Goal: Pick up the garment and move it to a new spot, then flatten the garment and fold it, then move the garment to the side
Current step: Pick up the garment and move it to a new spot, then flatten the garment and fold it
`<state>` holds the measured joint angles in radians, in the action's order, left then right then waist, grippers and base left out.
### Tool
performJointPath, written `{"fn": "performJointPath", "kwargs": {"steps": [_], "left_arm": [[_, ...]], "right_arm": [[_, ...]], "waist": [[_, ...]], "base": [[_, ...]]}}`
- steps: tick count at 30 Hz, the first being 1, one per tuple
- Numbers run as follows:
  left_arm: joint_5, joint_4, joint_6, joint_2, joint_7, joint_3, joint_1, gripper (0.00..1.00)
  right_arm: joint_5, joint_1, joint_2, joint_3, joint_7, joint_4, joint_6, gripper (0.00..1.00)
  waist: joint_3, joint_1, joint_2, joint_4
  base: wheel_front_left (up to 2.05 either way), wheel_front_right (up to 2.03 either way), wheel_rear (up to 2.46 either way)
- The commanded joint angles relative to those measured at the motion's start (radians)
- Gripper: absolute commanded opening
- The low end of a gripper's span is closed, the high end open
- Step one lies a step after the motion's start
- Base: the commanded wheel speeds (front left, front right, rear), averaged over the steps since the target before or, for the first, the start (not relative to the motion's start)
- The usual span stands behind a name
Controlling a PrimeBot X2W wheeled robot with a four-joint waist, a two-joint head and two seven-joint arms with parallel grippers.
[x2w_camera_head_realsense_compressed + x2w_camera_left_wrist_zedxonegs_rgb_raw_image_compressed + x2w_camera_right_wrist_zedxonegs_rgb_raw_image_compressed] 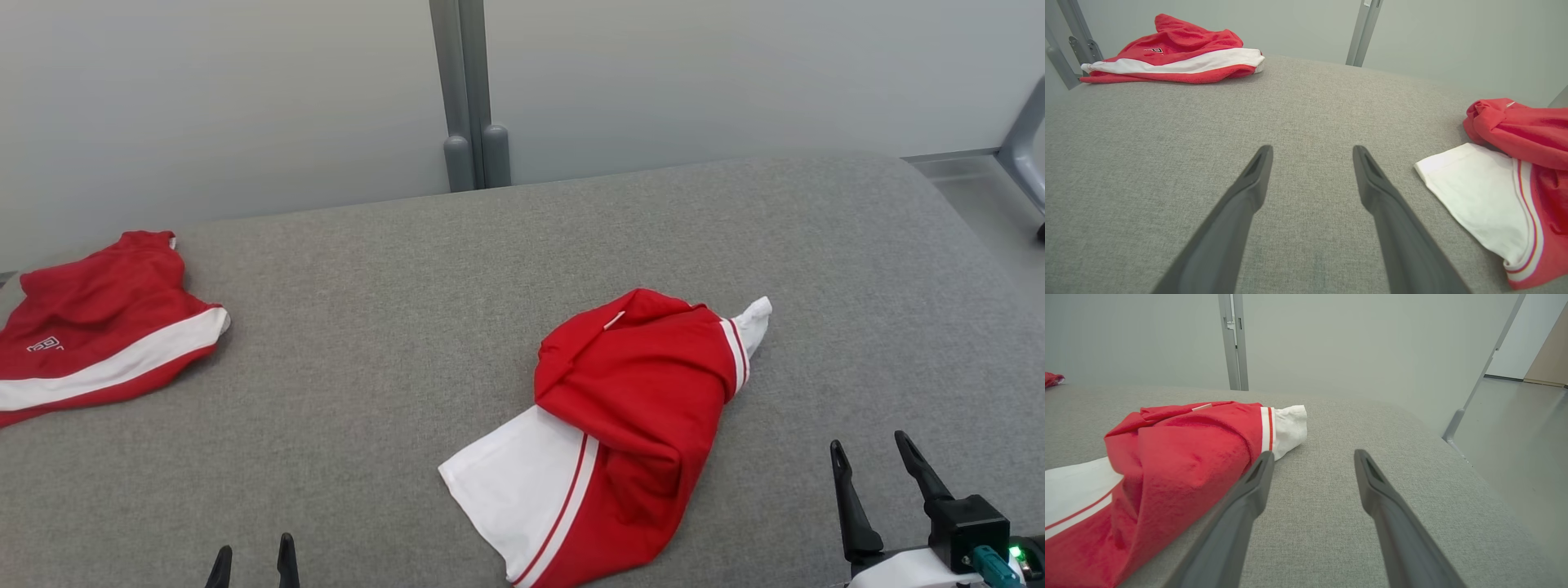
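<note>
In the middle of the head view, a little right of centre and low, lies the crumpled garment (645, 384). It is one of two red-and-white garments on the grey padded surface (392, 327). The second garment (90, 327) sits at the left edge of the frame, well apart from the first. It is red with a broad white band and a small white logo.

The crumpled garment is bunched and twisted. A thick red mass rolls over its top, and a flat white panel edged with thin red and white stripes spreads toward the lower left. A white cuff behind a red-and-white stripe pokes out at its upper right.

There are two grippers, each with two dark fingers. The left gripper (255, 545) peeks up from the bottom edge, left of centre. In the left wrist view its fingers spread wide over bare grey fabric with nothing between them. The right gripper (868, 441) stands at the lower right, also spread wide and empty. In the right wrist view one fingertip looks close to the cuff, but it does not touch it. Two grey posts rise side by side at the top centre.
</note>
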<state>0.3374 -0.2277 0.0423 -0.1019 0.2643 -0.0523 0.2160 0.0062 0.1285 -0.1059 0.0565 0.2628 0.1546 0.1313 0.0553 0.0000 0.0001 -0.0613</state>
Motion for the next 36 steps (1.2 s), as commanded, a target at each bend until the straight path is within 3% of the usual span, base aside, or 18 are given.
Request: {"fn": "performJointPath", "kwargs": {"steps": [1,19,36], "left_arm": [[-0.015,-0.003,0.013,0.010,0.000,0.018,0.017,1.00],[-0.072,-0.032,0.061,0.043,0.000,0.083,-0.009,1.00],[-0.078,-0.045,0.075,0.050,0.000,0.101,-0.016,1.00]], "right_arm": [[0.003,0.000,-0.006,-0.002,0.003,0.004,-0.001,1.00],[0.014,-0.017,-0.002,-0.021,0.003,0.014,-0.001,1.00],[0.019,-0.027,-0.008,-0.044,0.003,0.022,-0.001,1.00]], "waist": [[0.005,0.0000,-0.0001,-0.005],[-0.003,0.0000,-0.0001,0.027],[-0.008,0.0000,-0.0001,0.037]], "base": [[0.00,0.00,0.00],[0.00,0.00,0.00],[0.00,0.00,0.00]]}}
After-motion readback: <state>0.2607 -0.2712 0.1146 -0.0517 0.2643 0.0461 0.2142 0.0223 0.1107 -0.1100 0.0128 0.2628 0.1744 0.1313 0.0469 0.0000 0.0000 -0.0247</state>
